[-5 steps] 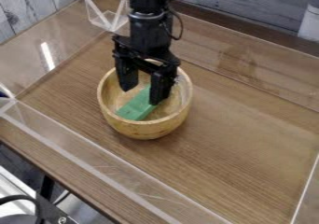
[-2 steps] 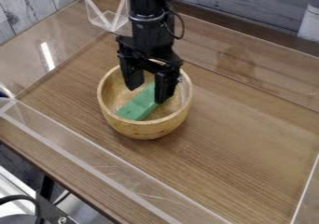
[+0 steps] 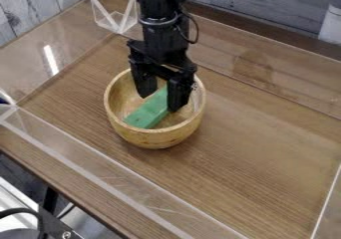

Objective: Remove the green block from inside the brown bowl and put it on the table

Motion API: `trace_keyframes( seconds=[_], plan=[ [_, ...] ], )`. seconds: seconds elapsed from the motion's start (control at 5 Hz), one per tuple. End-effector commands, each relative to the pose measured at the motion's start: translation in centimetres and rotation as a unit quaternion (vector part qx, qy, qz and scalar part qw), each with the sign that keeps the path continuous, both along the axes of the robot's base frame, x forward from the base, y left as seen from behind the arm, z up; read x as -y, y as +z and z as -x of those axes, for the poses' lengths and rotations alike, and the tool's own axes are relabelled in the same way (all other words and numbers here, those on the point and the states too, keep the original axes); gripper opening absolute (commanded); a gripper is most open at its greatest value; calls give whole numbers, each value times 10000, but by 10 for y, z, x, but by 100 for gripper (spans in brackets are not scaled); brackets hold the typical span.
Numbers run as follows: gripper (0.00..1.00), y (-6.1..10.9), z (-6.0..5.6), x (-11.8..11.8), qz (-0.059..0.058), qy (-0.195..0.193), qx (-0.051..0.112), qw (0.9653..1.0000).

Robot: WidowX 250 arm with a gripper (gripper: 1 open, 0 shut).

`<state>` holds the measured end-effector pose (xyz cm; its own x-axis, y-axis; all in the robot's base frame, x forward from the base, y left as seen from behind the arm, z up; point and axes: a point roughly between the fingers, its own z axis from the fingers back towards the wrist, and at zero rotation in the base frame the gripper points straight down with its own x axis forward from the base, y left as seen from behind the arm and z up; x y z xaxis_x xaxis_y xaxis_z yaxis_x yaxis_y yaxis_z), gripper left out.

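The brown bowl [image 3: 123, 125] sits left of centre on the table [image 3: 253, 133]. Inside it lies the green block [image 3: 146, 112], a bright bar slanting from lower left to upper right. My gripper [image 3: 159, 96] points straight down into the bowl and is open. Its two black fingers [image 3: 139, 84] straddle the upper end of the block, one on each side. I cannot tell whether the fingers touch the block or the bowl's floor. The block's upper end is partly hidden behind the fingers.
Low clear acrylic walls [image 3: 160, 198] run along the table's edges. A rigid clear corner piece stands left of the arm at the far corner. Bare wood spreads to the right of and in front of the bowl.
The gripper has shifted slightly to the right over the bowl. Its jaws stay equally wide. Block and bowl have not moved.
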<state>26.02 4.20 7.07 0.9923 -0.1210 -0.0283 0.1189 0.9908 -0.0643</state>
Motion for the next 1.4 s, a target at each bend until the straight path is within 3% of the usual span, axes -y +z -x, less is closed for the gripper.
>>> trace_keyframes(
  seconds=[0.0,1.2],
  plan=[
    [100,18,-5,-2,-34,-2,368,9993],
    [100,19,-2,0,-44,-51,480,9988]
  ],
)
